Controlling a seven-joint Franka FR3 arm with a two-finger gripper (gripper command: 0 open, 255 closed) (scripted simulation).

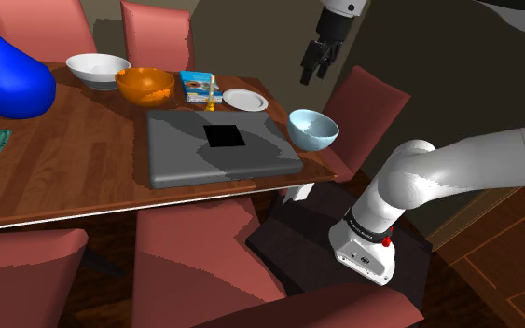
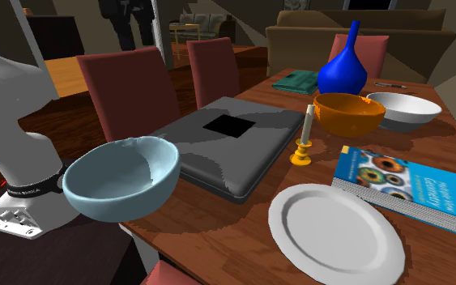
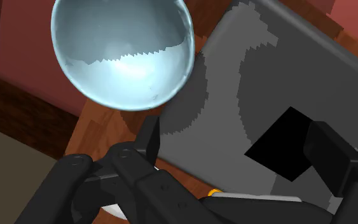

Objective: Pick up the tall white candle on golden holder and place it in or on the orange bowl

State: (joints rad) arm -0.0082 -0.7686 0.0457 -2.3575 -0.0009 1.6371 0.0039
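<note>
The tall white candle (image 1: 213,92) stands upright in its golden holder (image 2: 301,154) on the wooden table (image 1: 74,158), between the orange bowl (image 1: 145,84) and a white plate. In the second exterior view the candle (image 2: 308,121) is just in front of the orange bowl (image 2: 347,113), apart from it. My gripper (image 1: 318,61) hangs high over the table's edge towards the shoulder view's right, above the pale blue bowl and well clear of the candle. In the wrist view my gripper (image 3: 238,137) is open with nothing held. A sliver of gold (image 3: 214,191) peeks past the hand.
A flat grey slab (image 1: 218,144) with a black square lies mid-table. Around it are a pale blue bowl (image 1: 313,129), a white plate (image 1: 244,100), a book (image 1: 197,86), a white bowl (image 1: 97,67) and a blue vase (image 1: 4,75). Red chairs (image 1: 190,252) ring the table.
</note>
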